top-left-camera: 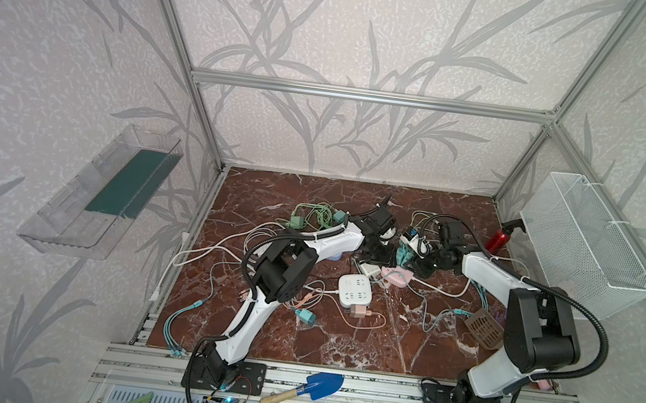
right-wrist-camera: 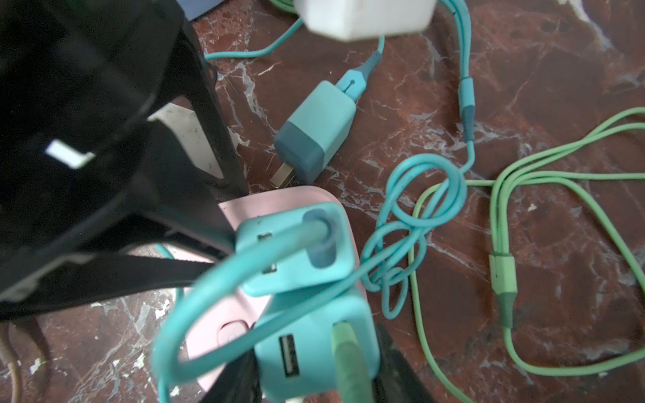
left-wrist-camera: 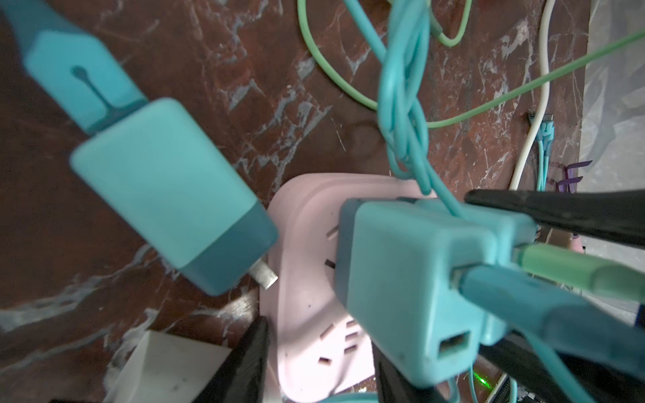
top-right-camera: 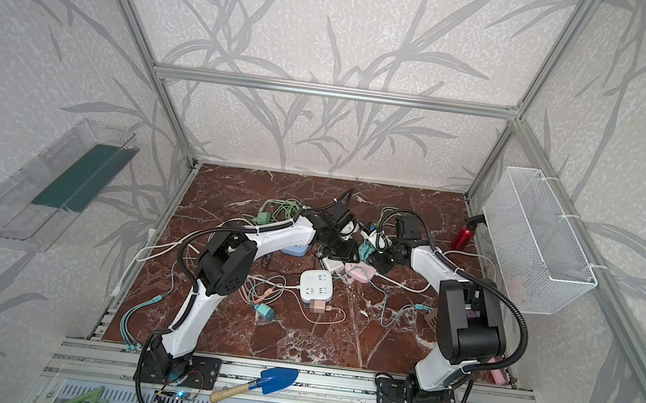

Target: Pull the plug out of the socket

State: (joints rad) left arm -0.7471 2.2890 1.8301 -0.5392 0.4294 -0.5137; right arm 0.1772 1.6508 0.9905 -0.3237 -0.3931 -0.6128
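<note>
Right pincer [right-wrist-camera: 319, 366] around teal plug [right-wrist-camera: 310, 335]

On the socket [left-wrist-camera: 303, 279] sit a plug [left-wrist-camera: 412, 289] and a second plug [right-wrist-camera: 289, 247], touching each other. A charger [right-wrist-camera: 316, 129] lies on the table [right-wrist-camera: 523, 87] just beside the socket. A strip [top-left-camera: 354, 291] lies before the socket, to the left.

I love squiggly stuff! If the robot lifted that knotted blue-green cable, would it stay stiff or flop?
Probably floppy: the teal cable lies in loose loops on the marble table. Its tangle would likely come along, since a green cable threads through the loops. It looks thin, so probably light.
</note>
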